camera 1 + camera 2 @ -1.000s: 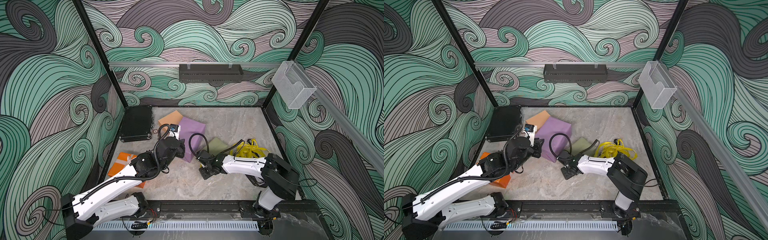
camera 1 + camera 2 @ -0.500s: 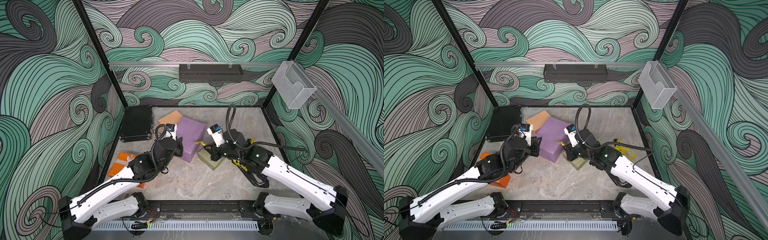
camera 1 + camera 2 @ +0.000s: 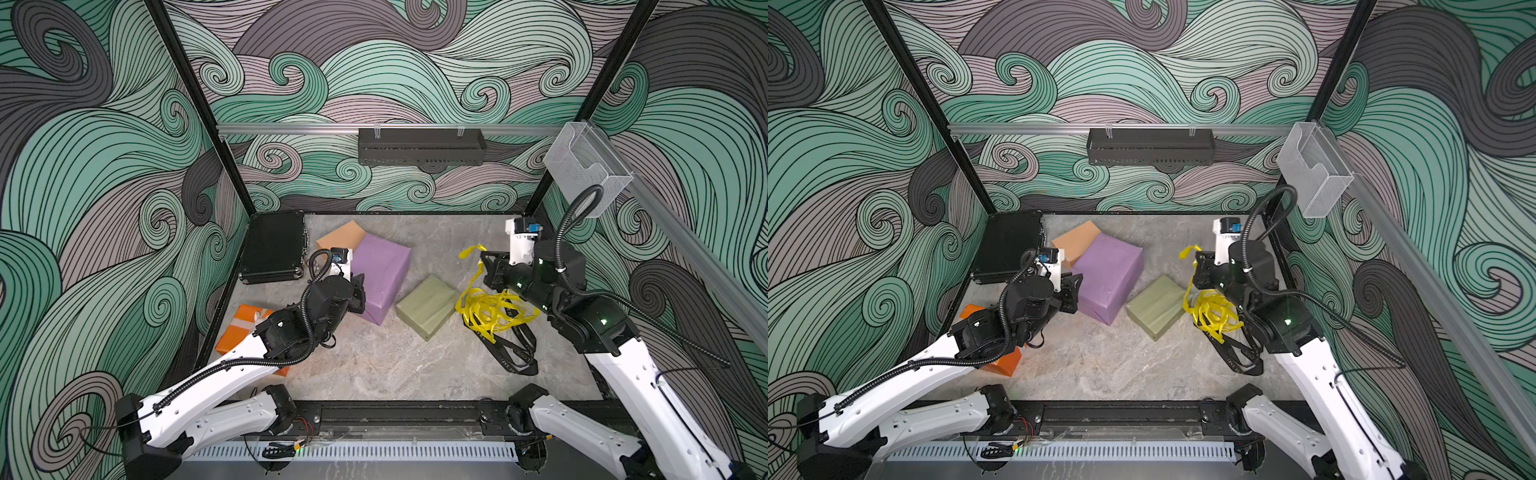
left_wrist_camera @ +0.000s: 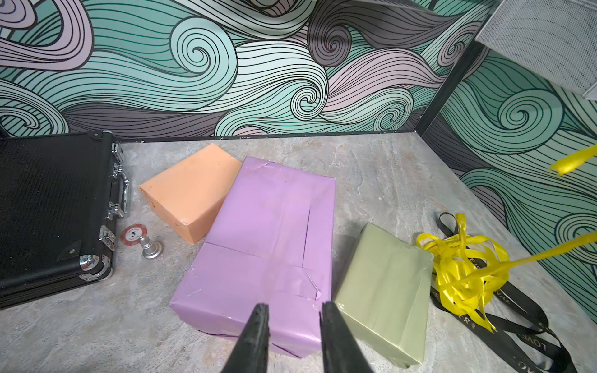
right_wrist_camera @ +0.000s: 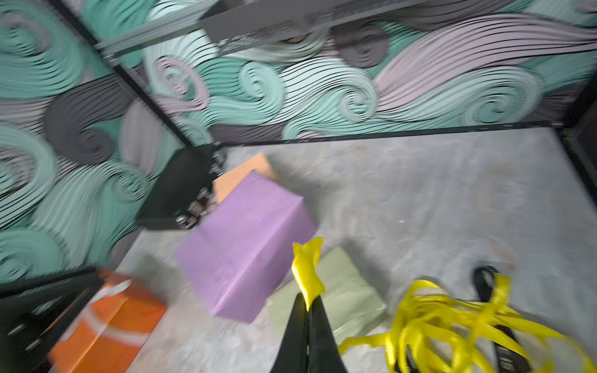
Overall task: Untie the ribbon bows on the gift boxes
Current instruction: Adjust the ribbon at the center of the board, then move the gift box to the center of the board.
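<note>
The yellow ribbon (image 3: pixel 494 309) is off its box; most of it lies in a loose tangle on the table (image 3: pixel 374 365), just beside the olive-green box (image 3: pixel 426 305) and over the black ribbon (image 3: pixel 515 353); one strand rises from the heap to the right gripper (image 5: pixel 307 305), whose jaws are clenched on the ribbon's end; the step in hand looks like drawing this ribbon clear, so the next move probably calls for letting it drop by the heap; the purple box (image 4: pixel 268 232) and tan-peach box (image 4: pixel 190 190) show bare paper; the orange box (image 3: pixel 241 328) carries a white ribbon (image 3: pixel 253 318), possibly tied, though the blur hides its knot; the left gripper (image 4: pixel 294 310) hangs over the purple box's near edge, jaws slightly apart, holding nothing.
</note>
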You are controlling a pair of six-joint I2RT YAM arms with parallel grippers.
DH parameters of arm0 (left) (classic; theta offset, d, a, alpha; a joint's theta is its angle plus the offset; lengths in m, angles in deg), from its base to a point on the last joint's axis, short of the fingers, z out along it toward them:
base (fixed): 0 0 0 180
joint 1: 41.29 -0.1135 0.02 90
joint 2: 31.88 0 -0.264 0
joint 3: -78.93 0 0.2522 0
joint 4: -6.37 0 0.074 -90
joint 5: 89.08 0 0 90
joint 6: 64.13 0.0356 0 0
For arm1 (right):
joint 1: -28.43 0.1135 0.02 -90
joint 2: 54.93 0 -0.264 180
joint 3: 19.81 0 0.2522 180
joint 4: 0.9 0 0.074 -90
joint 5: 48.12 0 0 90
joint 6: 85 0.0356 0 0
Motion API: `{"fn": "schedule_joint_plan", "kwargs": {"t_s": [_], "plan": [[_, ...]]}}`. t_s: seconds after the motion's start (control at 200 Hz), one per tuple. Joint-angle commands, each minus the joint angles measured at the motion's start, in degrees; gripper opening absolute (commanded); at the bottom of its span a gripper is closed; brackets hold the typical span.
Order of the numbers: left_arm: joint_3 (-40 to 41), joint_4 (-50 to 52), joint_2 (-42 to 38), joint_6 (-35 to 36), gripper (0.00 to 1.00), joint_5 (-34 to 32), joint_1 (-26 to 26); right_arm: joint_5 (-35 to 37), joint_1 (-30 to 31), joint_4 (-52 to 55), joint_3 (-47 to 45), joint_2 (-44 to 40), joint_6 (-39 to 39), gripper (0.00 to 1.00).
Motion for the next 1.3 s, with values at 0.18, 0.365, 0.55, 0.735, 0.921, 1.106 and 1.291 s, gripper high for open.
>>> {"fn": "schedule_joint_plan", "kwargs": {"t_s": [0.18,0.365,0.55,0.735,0.921,1.106,1.291], "plan": [[-0.8,1.37,-0.8,-1.81,0.44,-4.24,-0.94,-6.94,-19.96,-1.35,-14.49,12.03,7.58,0.23],[-2.78,4.76,-0.75,-1.71,0.56,-7.5,-2.21,-13.53,-25.09,-8.33,-18.57,13.03,13.31,0.79],[-5.42,11.82,-2.86,-3.07,0.72,-10.67,-5.33,-14.57,-27.84,-15.18,-22.55,1.71,21.89,0.86],[-8.23,24.15,-5.9,-8.09,0.84,-6.35,-16.36,-24.18,-17.65,-29.8,-27.78,-6.64,25.87,0.81],[-12.7,33.48,-4.03,-10.56,0.89,-0.71,-31.14,-17.61,14.96,-33.31,-27.48,0.23,10.92,0.78],[-13.66,37.23,1.53,-10.6,0.88,9.71,-52.32,-7.48,37.23,-39.17,-30.62,8.83,-1.56,0.78],[-10.09,36.96,7.15,-11.05,0.91,16.47,-71.09,-2.58,46.26,-45.87,-32.61,13.3,-7.57,0.78]]}}
